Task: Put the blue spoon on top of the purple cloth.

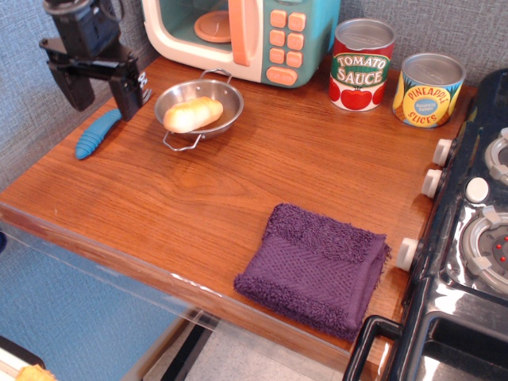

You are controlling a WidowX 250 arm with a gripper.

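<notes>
Blue spoon [97,135]: only the ribbed handle shows, the head is hidden behind the gripper [101,89]'s right finger. Cannot tell whether the fingers touch the spoon or hang above it. Gripper's upper body cut off by the top edge. Toy microwave [238,36] cut off at the top; the plate inside is only partly seen through its door. Stove [468,238] cut off at the right and bottom edges. Worktop [238,182] front-right corner hidden behind the stove's black handle. Orange object at the bottom-left corner too cropped to identify.
</notes>
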